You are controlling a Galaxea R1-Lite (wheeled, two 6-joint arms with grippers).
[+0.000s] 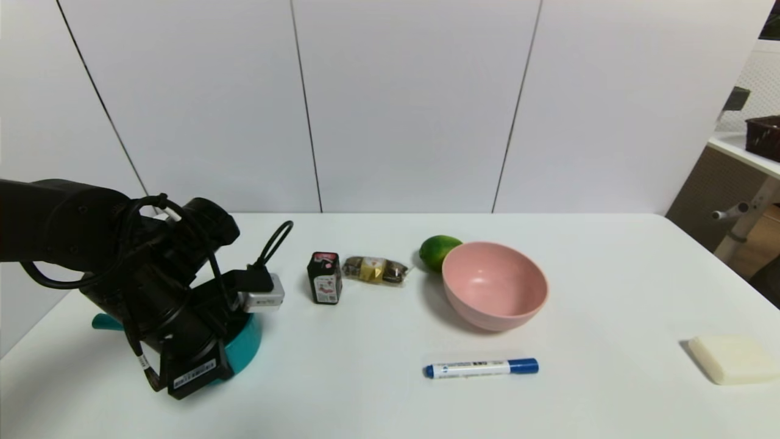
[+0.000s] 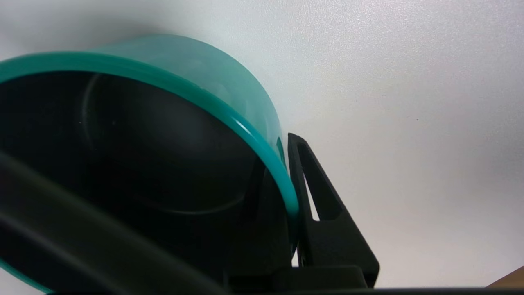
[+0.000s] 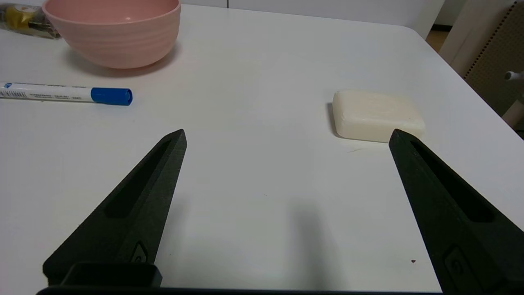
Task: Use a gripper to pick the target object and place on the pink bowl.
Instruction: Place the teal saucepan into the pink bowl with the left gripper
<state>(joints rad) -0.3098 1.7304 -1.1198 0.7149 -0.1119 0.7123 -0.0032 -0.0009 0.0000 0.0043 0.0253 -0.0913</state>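
One teal saucepan (image 1: 247, 347), handle leftward.

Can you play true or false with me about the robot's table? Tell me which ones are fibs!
1. The left gripper pinches the teal saucepan's rim. True.
2. The pink bowl has the saucepan in it. False: it is empty.
3. The lime sits right behind the bowl. True.
4. The marker has a red cap. False: blue.
5. The right gripper holds the soap bar. False: it is open, holding nothing.
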